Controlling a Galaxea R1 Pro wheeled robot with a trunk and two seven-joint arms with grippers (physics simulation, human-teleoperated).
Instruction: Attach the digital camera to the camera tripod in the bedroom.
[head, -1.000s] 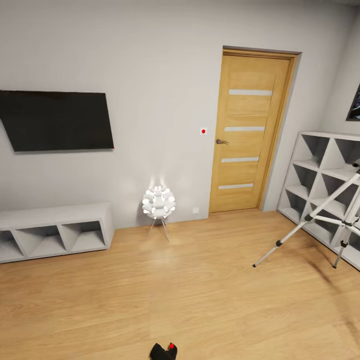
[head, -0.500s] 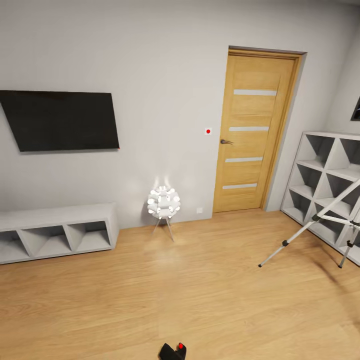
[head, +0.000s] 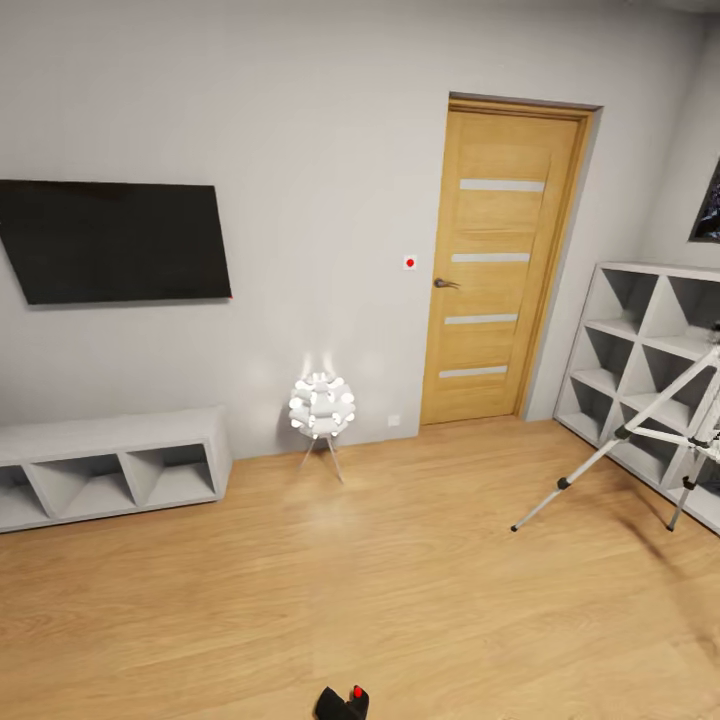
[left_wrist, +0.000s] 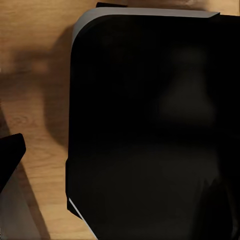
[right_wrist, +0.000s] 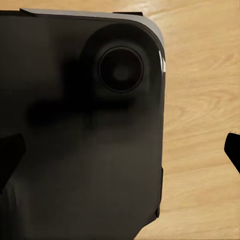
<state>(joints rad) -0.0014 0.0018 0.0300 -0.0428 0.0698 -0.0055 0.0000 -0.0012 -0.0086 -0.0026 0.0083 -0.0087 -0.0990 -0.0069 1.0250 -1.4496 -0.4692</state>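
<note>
Head view: small black boxy digital camera with red button (head: 345, 702) sits low centre, silver-legged black-jointed camera tripod (head: 640, 430) stands well ahead-right by the grey cube shelf (head: 640, 330), nearer the right arm; wrist views: dark robot body over wood floor, gripper states can't tell.

Tripod (head: 640, 440) right, before shelf (head: 650, 330); door (head: 500, 260) left.

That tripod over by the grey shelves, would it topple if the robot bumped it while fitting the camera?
Probably it could. The camera tripod stands on thin, widely splayed legs, so it likely resists a gentle nudge, but it looks tall and light. Its small feet rest on the smooth wood floor, so it may well slide rather than tip.
</note>
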